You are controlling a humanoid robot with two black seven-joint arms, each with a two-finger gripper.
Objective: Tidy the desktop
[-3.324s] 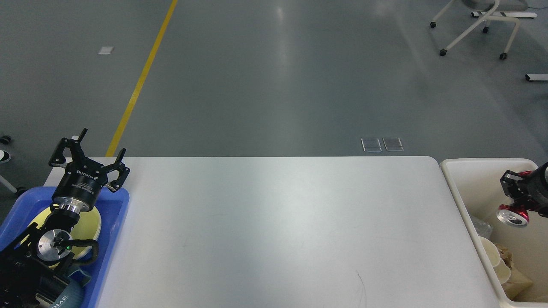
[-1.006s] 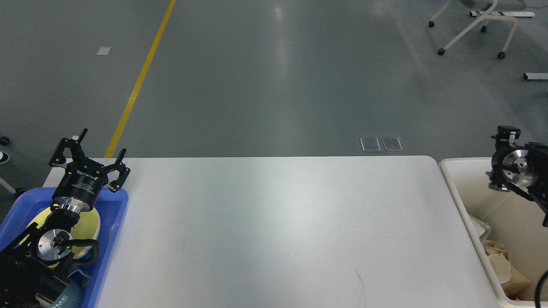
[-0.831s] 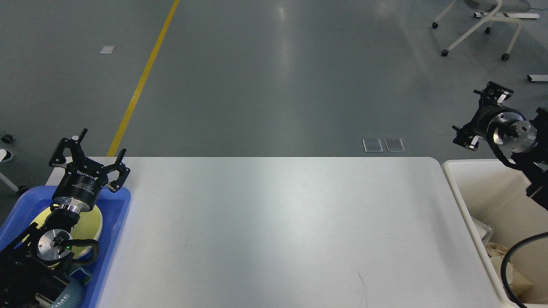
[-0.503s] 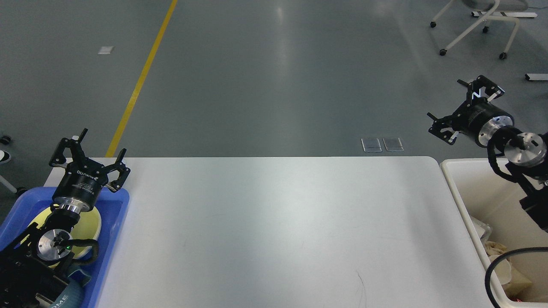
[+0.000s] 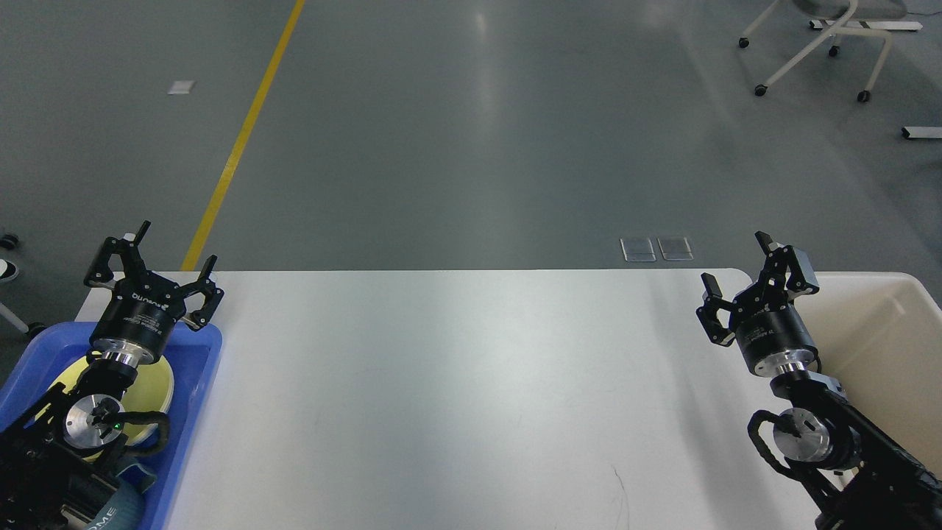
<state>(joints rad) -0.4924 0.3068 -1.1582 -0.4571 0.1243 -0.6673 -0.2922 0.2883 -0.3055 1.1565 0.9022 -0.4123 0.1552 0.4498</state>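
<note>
Two containers flank the white desk (image 5: 471, 397), which fills the lower middle of the head view from 7 to 5 o'clock. At 8 o'clock a blue plastic tray (image 5: 204, 383) sits at the desk's left end, holding a pale yellow plate (image 5: 157, 384) that is partly hidden by the left arm. At 4 o'clock a cream-coloured bin (image 5: 883, 331) stands just beside the desk's right end; its visible inner wall is bare, and the right arm covers the rest of it. The left gripper (image 5: 151, 269) hangs above the tray's far edge with its fingers spread wide and nothing between them. The right gripper (image 5: 754, 283) hangs over the desk's far right corner, next to the bin's rim, fingers likewise wide apart and holding nothing. Beyond the desk lies grey floor with a yellow line (image 5: 243, 136) at 11 o'clock, two floor plates (image 5: 656, 248) and a wheeled white chair (image 5: 820, 44) at 1 o'clock.
</note>
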